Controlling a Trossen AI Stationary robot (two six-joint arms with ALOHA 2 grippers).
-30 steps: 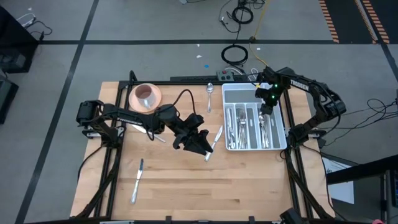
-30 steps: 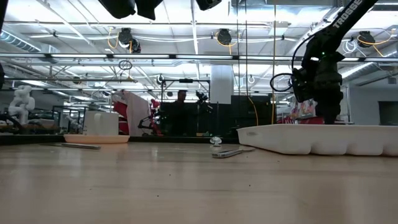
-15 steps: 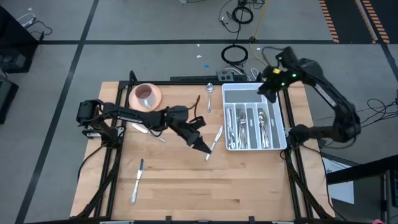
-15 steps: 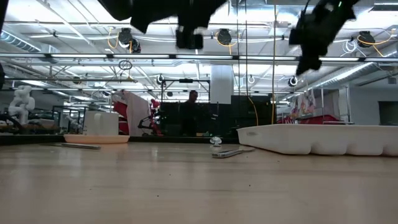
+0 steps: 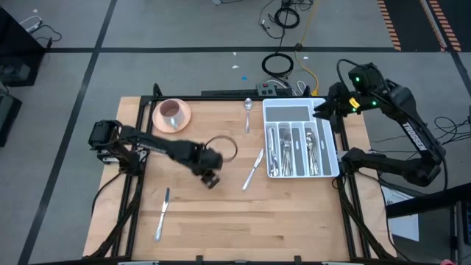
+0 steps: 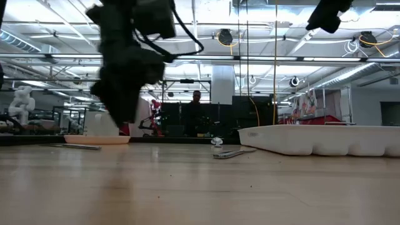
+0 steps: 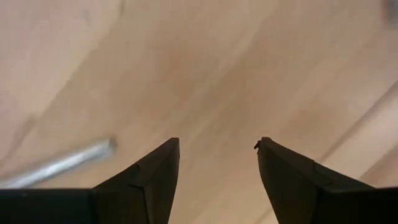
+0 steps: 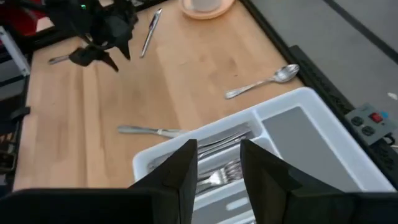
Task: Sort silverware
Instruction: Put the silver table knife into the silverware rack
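Sorted silverware (image 5: 296,151) lies in the long compartments of the white tray (image 5: 294,112). Loose pieces lie flat on the wood: a knife (image 5: 254,168) beside the tray, a spoon (image 5: 248,112) by the far edge, a knife (image 5: 162,213) near the left front, and one more (image 8: 151,31) by the pink saucer. My left gripper (image 5: 211,179) is open, pointing down over bare wood mid-table; its wrist view shows one utensil end (image 7: 59,165) beside its fingers (image 7: 217,142). My right gripper (image 5: 318,112) is open and empty, raised above the tray's far right corner (image 8: 219,146).
A pink saucer with a cup (image 5: 172,113) stands at the far left of the table. A power strip (image 5: 276,88) and cables lie beyond the far edge. Bare wood stretches along the near side of the table (image 5: 257,221).
My left gripper has swung from beside the knife next to the tray toward the table's left, and come down low over the wood. My right gripper has risen out of the tray and drawn back toward the far right corner. The silverware has stayed in place.
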